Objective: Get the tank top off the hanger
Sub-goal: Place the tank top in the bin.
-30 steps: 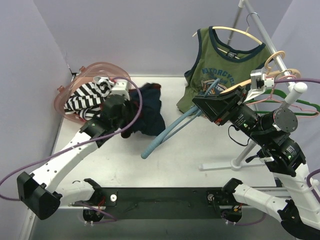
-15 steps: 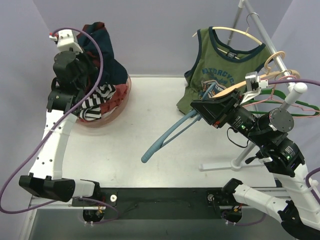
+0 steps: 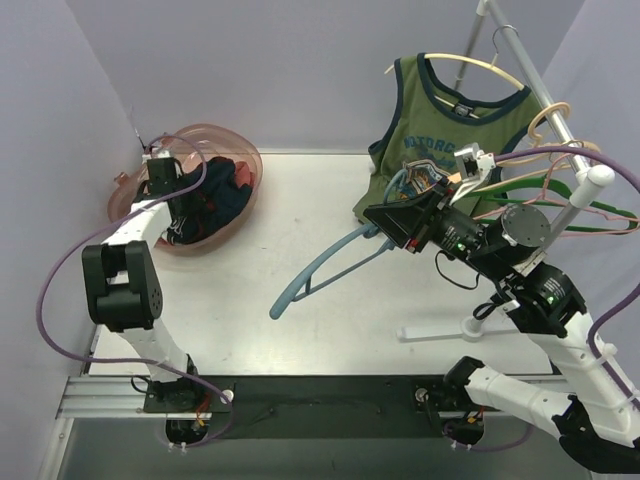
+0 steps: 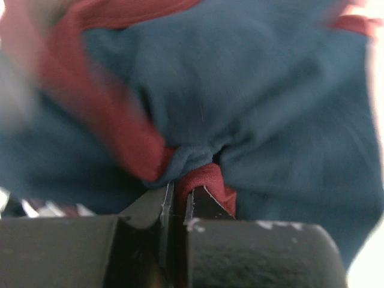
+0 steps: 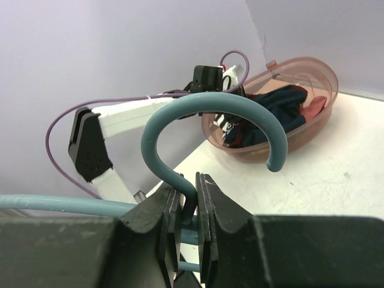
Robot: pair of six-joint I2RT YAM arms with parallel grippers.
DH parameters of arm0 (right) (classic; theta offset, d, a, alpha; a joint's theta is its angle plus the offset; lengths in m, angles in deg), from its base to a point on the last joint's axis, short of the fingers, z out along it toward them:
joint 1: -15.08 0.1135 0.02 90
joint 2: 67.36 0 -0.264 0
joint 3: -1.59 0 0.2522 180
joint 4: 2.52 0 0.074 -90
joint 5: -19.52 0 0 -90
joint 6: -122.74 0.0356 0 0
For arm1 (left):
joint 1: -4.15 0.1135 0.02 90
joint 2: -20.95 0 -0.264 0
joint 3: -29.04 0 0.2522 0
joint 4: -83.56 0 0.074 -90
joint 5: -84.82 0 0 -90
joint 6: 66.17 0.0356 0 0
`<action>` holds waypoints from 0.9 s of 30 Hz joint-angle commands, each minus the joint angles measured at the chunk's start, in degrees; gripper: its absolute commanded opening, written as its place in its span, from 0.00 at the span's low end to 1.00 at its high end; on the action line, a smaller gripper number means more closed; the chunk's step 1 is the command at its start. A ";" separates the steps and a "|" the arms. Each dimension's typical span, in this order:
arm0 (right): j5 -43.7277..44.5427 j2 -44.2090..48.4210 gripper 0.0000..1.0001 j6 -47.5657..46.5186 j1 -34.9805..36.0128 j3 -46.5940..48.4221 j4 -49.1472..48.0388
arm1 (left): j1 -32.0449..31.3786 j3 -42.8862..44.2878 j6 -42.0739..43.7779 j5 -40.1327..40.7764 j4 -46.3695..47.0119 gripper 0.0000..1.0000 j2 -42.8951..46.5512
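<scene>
A navy tank top (image 3: pixel 222 190) with red trim lies in the pink basket (image 3: pixel 247 160) at the far left. My left gripper (image 3: pixel 180 212) reaches down into that basket. Close up, its jaws (image 4: pixel 179 195) are shut on a fold of the red trim (image 4: pixel 207 177), with navy cloth (image 4: pixel 270 90) filling the left wrist view. A bare blue hanger (image 3: pixel 320 265) slants over the middle of the table. My right gripper (image 3: pixel 385 230) is shut on the neck of it, just below the hook (image 5: pixel 198 108), and the hanger carries no garment.
A green tank top (image 3: pixel 440 130) hangs on a wooden hanger (image 3: pixel 470 62) from the rack (image 3: pixel 530 70) at the far right. Several empty hangers (image 3: pixel 570 200) hang there too. The rack's white foot (image 3: pixel 450 330) stands on the table near my right arm.
My left arm lifted the navy tank top off the table, swung it up and left, and lowered it into the basket. My right gripper has shifted slightly left with the blue hanger.
</scene>
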 commanded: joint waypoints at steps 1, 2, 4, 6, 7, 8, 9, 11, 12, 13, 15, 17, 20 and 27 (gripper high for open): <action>-1.40 -0.52 0.00 -0.52 0.47 2.04 -1.44 | 2.27 2.05 -1.98 -7.59 2.51 0.13 -0.96; -1.31 -0.35 0.00 -0.60 0.47 1.78 -1.35 | 2.27 2.22 -1.28 -8.12 2.60 0.18 -0.61; -0.96 -0.26 0.00 -0.52 0.56 1.34 -1.70 | 2.45 3.62 -0.66 -6.90 1.29 0.33 0.80; -0.87 -0.43 0.00 0.01 0.47 0.55 -2.49 | 2.45 5.11 0.66 -5.58 -1.25 0.51 2.55; -0.87 -0.61 0.00 0.01 0.56 0.37 -2.58 | 2.45 6.78 1.27 -5.23 -2.31 0.60 2.99; -0.79 -0.70 0.00 0.10 0.56 0.28 -2.49 | 2.45 8.01 2.58 -4.87 -3.45 0.66 3.52; -0.61 -1.04 0.00 -0.08 0.47 0.45 -2.40 | 2.45 9.07 3.29 -3.65 -5.55 0.70 4.66; -0.35 -1.49 0.00 -0.60 0.64 0.63 -1.79 | 2.36 11.35 4.79 -4.60 -6.89 0.75 6.07; 0.00 -2.10 0.00 -1.21 0.56 1.15 -1.35 | 2.36 11.89 5.06 -6.43 -7.85 0.76 7.64; 0.35 -2.45 0.00 -1.74 0.56 1.33 -0.91 | 2.45 12.33 5.06 -7.06 -8.21 0.82 8.44; 1.84 -3.41 0.00 -2.62 0.65 1.77 0.41 | 2.45 12.77 5.06 -8.73 -8.82 0.97 11.15; 2.55 -4.12 0.00 -3.42 0.73 2.12 1.46 | 2.36 12.68 5.15 -11.97 -8.74 0.97 13.01; 1.94 -6.14 0.00 -4.12 0.73 3.53 2.95 | 1.84 11.90 5.32 -19.96 -8.04 0.97 16.79; 6.77 -13.51 0.00 -8.95 1.44 7.84 6.91 | -2.90 5.40 4.35 -41.87 -1.27 0.96 26.44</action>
